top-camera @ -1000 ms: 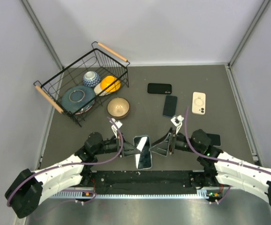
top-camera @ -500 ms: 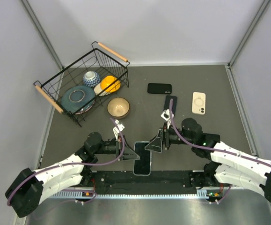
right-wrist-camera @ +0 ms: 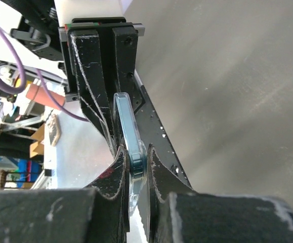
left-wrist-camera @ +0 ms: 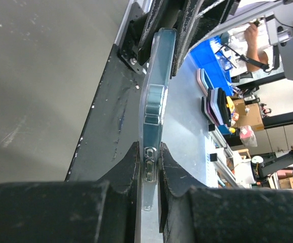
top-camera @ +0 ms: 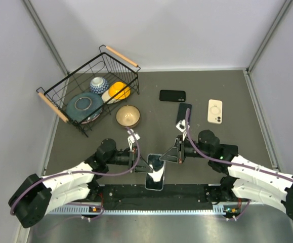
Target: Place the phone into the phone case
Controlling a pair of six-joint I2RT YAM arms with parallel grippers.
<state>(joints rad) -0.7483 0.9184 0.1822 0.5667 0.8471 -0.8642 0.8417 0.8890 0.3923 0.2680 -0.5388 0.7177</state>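
Note:
A phone with a glossy dark screen sits inside a clear phone case (top-camera: 155, 174), held just above the front rail between both arms. My left gripper (top-camera: 147, 165) is shut on the case's left edge. In the left wrist view the translucent case (left-wrist-camera: 154, 101) shows edge-on, its side buttons pinched between my fingers (left-wrist-camera: 131, 172). My right gripper (top-camera: 165, 158) is shut on the upper right edge. The right wrist view has the bluish case (right-wrist-camera: 128, 131) running edge-on between its fingers (right-wrist-camera: 117, 169). I cannot tell how fully the phone is seated.
A black phone (top-camera: 172, 95), a dark blue phone (top-camera: 183, 114) and a white case (top-camera: 215, 111) lie at the back right. A brown bowl (top-camera: 128, 116) stands beside a wire basket (top-camera: 49, 100) of dishes at the left. The black rail (top-camera: 186, 192) lies below the grippers.
My right gripper closed on the top right of the case. The left arm kept its grip and shifted slightly right; the case tilted.

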